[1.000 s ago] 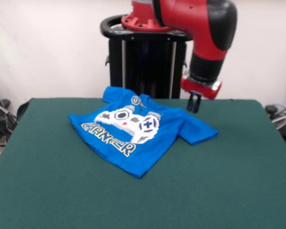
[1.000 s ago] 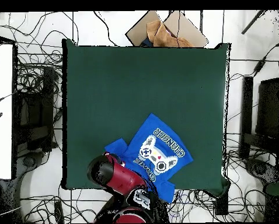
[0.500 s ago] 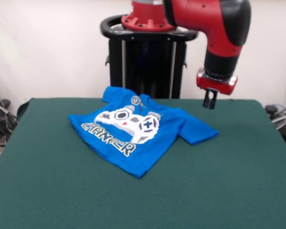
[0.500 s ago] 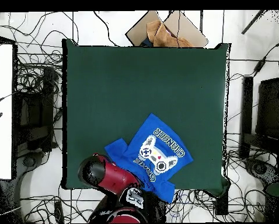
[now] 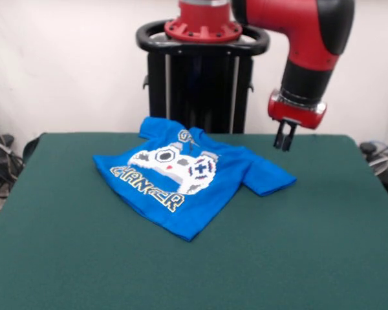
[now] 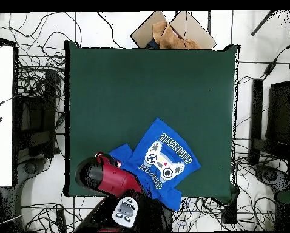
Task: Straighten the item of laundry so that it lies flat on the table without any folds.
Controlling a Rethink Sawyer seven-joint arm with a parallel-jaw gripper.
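End effector (image 5: pixel 283 137) hangs empty above the counter's (image 5: pixel 323 219) back edge, right of the shirt (image 5: pixel 187 181); whether its fingers are apart, I cannot tell. That blue shirt lies rumpled left of centre, sleeve toward the arm. Risk: pinching doubled cloth would drag a fold along, and the arm drops steeply, elbow high.

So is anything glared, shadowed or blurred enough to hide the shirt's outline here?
Front view: even light, the shirt shows whole against the table, with soft focus and no glare. Overhead view: the arm covers the shirt's edge nearest the robot's base; the print reads clearly.
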